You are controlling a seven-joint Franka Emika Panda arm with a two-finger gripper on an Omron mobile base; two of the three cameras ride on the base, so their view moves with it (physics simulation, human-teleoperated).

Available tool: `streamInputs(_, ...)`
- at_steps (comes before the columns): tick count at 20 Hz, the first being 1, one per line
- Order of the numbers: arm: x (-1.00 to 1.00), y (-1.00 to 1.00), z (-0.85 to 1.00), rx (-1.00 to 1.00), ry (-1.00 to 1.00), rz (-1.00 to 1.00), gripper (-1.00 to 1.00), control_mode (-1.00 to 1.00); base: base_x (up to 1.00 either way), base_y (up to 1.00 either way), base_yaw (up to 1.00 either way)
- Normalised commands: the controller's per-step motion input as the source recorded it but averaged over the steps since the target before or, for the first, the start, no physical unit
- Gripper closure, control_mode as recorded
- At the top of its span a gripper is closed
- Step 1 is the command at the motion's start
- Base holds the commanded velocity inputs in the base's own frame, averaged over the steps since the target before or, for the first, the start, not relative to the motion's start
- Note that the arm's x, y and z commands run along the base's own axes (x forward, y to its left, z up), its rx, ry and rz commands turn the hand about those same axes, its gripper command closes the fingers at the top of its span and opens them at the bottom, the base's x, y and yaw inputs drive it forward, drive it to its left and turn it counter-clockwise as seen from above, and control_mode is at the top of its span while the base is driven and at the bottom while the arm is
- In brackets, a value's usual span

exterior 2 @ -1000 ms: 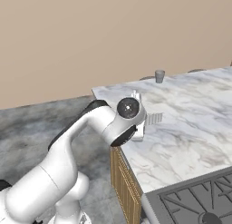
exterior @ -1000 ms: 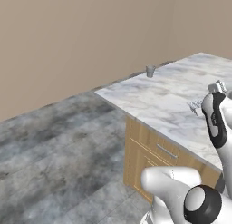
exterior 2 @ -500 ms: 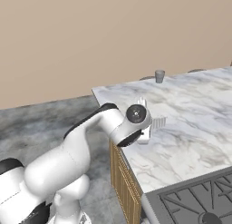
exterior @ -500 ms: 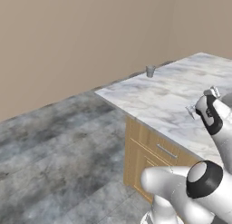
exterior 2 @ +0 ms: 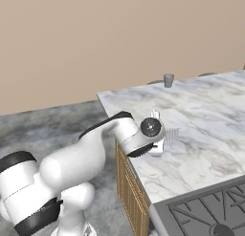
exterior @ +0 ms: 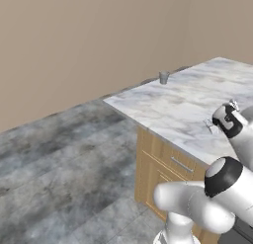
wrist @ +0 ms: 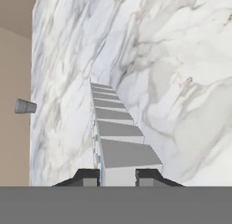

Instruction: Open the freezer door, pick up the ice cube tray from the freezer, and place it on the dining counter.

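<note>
While the gripper [wrist: 118, 177] clamps the ice cube tray [wrist: 118, 137] over the dining counter [exterior 2: 206, 120], a small grey cup [exterior 2: 168, 80] stands well apart by the far edge.

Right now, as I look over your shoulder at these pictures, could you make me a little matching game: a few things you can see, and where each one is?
Things:
1. ice cube tray
2. small grey cup
3. dining counter
4. stove grate

Places:
A. at the far edge of the marble top, near the wall
B. held between the fingers, above the marble
C. at the bottom right of the right base view, next to the marble top
D. on a light wood cabinet base, in front of the beige wall

Pairs: 1-B, 2-A, 3-D, 4-C
</note>
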Motion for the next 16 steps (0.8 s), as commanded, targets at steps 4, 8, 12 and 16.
streamInputs(4, 0.22, -0.12, -0.32, 0.00, 0.01, 0.00, 1.00, -1.00, 0.00, 0.00, 0.00)
streamInputs(8, 0.24, -0.12, -0.31, 0.00, 0.03, 0.00, 1.00, -1.00, 0.00, 0.00, 0.00)
streamInputs(12, 0.22, -0.13, -0.30, 0.00, 0.04, 0.00, 1.00, -1.00, 0.00, 0.00, 0.00)
streamInputs(16, 0.20, -0.17, -0.28, 0.00, 0.05, 0.00, 1.00, -1.00, 0.00, 0.00, 0.00)
